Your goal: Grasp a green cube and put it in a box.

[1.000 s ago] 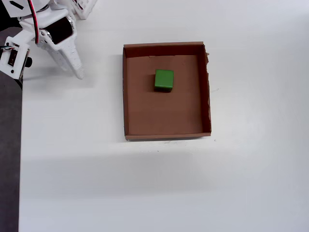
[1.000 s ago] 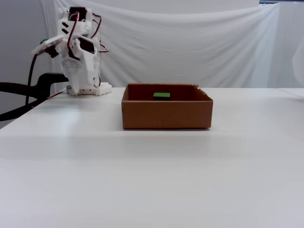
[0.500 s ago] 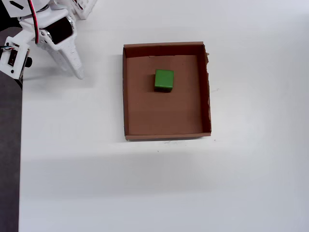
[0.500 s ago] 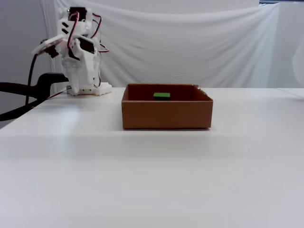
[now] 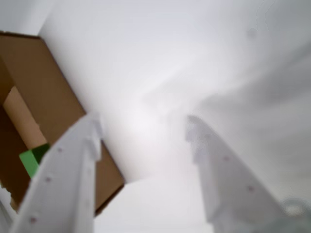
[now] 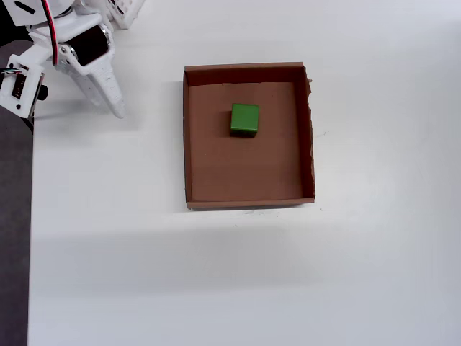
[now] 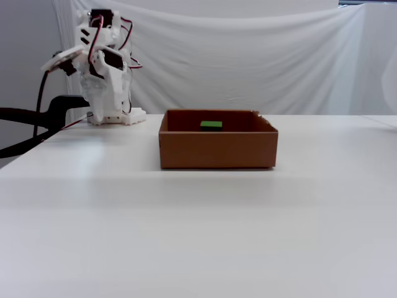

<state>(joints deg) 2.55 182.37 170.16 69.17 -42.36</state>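
Green cube sits inside the box, on the floor toward the far wall in the overhead view, touching no wall. Matte faces, no markings. Box: shallow brown cardboard tray, right edge ragged. White table. Tool fingers spread apart, empty, parked beside the box's corner.

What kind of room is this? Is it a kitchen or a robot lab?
Probably a small robot test setup, not a kitchen. A white robot arm with bare wires stands on a plain white table, a white sheet hangs behind, and the only props are a cardboard box with a green cube inside.
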